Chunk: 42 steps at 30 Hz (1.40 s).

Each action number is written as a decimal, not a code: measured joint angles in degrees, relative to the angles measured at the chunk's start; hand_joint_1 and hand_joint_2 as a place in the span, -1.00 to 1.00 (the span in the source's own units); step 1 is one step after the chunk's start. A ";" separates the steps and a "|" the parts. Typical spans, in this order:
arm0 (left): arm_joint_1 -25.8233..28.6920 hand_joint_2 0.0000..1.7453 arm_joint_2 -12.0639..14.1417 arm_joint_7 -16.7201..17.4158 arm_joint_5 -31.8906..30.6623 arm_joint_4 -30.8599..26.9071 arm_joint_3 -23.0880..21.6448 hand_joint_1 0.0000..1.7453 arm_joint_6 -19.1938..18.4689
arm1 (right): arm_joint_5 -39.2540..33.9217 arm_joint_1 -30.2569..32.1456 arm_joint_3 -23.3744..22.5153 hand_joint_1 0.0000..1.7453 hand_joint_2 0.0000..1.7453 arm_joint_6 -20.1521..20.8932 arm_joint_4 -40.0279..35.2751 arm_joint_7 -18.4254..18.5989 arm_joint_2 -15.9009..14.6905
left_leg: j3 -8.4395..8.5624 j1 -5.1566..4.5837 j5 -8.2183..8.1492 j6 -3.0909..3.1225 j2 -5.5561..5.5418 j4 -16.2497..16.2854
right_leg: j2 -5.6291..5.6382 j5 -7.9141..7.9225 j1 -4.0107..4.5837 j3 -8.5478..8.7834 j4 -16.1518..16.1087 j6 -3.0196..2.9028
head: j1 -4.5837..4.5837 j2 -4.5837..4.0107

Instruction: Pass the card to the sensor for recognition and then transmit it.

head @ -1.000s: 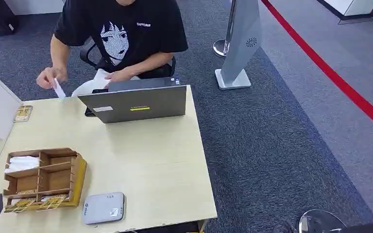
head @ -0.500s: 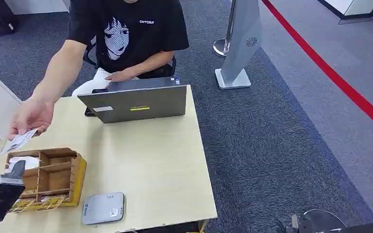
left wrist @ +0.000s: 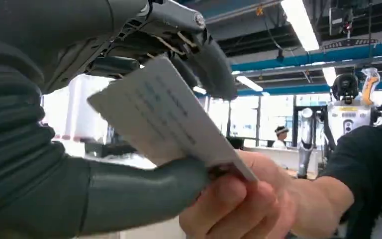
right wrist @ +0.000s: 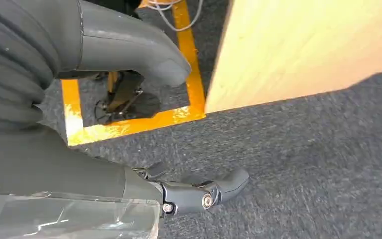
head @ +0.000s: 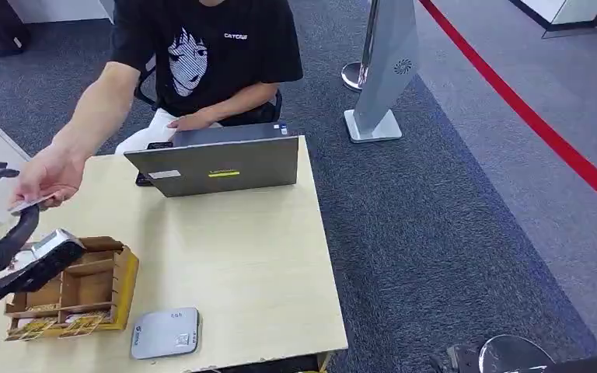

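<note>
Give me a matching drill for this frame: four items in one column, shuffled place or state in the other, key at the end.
Items:
1. card
2. laptop
3. card reader
4. right hand

Place or state:
A. flat at the table's near edge, beside the wooden organizer
B. hanging over dark carpet, holding nothing
C. pinched by the person's hand, between the left hand's thumb and fingers
D. open at the table's far edge, in front of the seated person

Pairs: 1-C, 2-D, 3-A, 4-B
</note>
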 joint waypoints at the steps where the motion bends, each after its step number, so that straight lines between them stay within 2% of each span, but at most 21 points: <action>1: -0.66 1.00 0.93 0.07 -1.15 0.51 -0.38 1.00 0.31 | 0.53 -0.07 -0.05 -1.00 1.00 0.13 0.31 -0.18 0.00 | 0.00 0.00 0.00 0.00 0.00 0.00 | 0.00 0.01 0.00 0.00 0.01 -0.01 | -0.02 0.00; 7: -4.61 1.00 6.79 0.79 -9.55 3.67 -2.39 1.00 3.49 | 3.80 -0.63 -0.74 -1.00 1.00 1.90 2.58 -1.84 -0.02 | -0.01 0.01 0.01 -0.02 0.00 0.00 | 0.00 0.01 0.00 -0.02 0.09 -0.02 | 0.00 0.02; 9: -4.93 1.00 7.96 0.83 -12.64 3.96 -2.56 1.00 5.27 | 4.61 -0.74 -1.03 -1.00 1.00 2.49 3.15 -2.54 -0.02 | -0.01 0.01 0.01 -0.02 0.00 0.00 | 0.00 0.01 0.00 -0.03 0.10 -0.02 | 0.00 0.02; 11: -4.86 1.00 8.55 0.68 -13.52 4.05 -2.60 1.00 6.71 | 4.44 -0.76 -1.07 -1.00 1.00 2.56 3.43 -2.69 -0.02 | -0.02 0.01 0.01 -0.02 -0.01 0.00 | 0.00 0.00 0.00 -0.02 0.11 -0.02 | -0.02 0.02; 15: -2.65 1.00 8.05 0.02 -13.34 2.47 -2.60 1.00 9.07 | 2.53 -0.75 -1.09 -1.00 1.00 1.95 3.59 -2.38 -0.02 | -0.04 0.01 0.01 -0.02 -0.01 0.00 | 0.00 0.00 -0.01 -0.03 0.11 -0.03 | 0.00 0.02; 17: -0.87 1.00 6.45 -1.20 -11.11 0.37 -2.45 1.00 10.98 | 2.52 -0.79 -1.23 -1.00 1.00 2.34 3.54 -1.35 -0.02 | -0.05 0.00 0.01 -0.01 -0.02 0.00 | -0.01 0.00 -0.03 -0.02 0.09 -0.02 | -0.02 0.02; 18: 0.57 1.00 4.06 -1.87 -10.52 -2.08 -2.34 1.00 12.30 | 2.93 -0.84 -1.72 -1.00 1.00 3.30 3.54 -0.79 -0.02 | -0.08 0.00 0.00 0.00 -0.05 0.00 | -0.03 -0.01 -0.07 -0.01 0.09 0.00 | 0.02 0.00; 20: 4.11 1.00 0.96 -2.78 -10.46 -6.52 -2.39 1.00 13.75 | 3.37 -1.33 -3.17 -1.00 1.00 4.44 3.56 -0.37 -0.04 | -0.09 -0.02 -0.02 0.02 -0.03 0.00 | 0.00 -0.01 -0.10 -0.02 0.05 0.00 | 0.00 0.02; 23: 9.22 1.00 -2.47 -3.45 -10.67 -12.12 -3.15 1.00 14.95 | 3.32 -1.63 -5.07 -1.00 1.00 5.11 3.50 -0.31 -0.07 | -0.15 -0.02 -0.05 0.07 -0.06 0.05 | -0.04 -0.03 -0.09 -0.03 -0.02 0.03 | 0.04 0.02; 31: 17.95 1.00 -7.47 -6.42 -8.01 -18.47 -4.86 1.00 16.52 | -1.42 -1.48 -6.14 -1.00 1.00 4.88 3.06 0.04 -0.07 | -0.16 -0.07 -0.05 0.06 -0.09 0.05 | -0.13 -0.04 -0.07 -0.05 -0.02 0.04 | 0.02 0.02; 36: 23.31 1.00 -9.61 -7.32 -7.09 -19.56 -6.43 1.00 16.83 | -3.21 -1.43 -6.34 -1.00 1.00 4.09 2.43 0.11 -0.07 | -0.14 -0.07 -0.04 0.05 -0.08 0.05 | -0.10 -0.04 -0.07 -0.05 0.02 0.04 | -0.02 0.02; 40: 29.86 1.00 -11.92 -5.90 -4.27 -19.38 -8.46 1.00 16.44 | -5.58 -1.27 -6.78 -1.00 1.00 3.39 1.33 -0.15 -0.07 | -0.15 -0.08 -0.05 0.05 -0.05 0.05 | -0.05 -0.05 -0.06 -0.13 0.01 0.04 | 0.02 0.02; 42: 32.28 1.00 -12.74 -4.42 -2.79 -18.32 -8.55 1.00 14.65 | -6.16 -1.22 -6.82 -1.00 1.00 3.08 0.74 -0.16 -0.07 | -0.16 -0.10 -0.05 0.05 -0.06 0.05 | -0.06 -0.05 -0.07 -0.14 0.01 0.04 | 0.00 0.02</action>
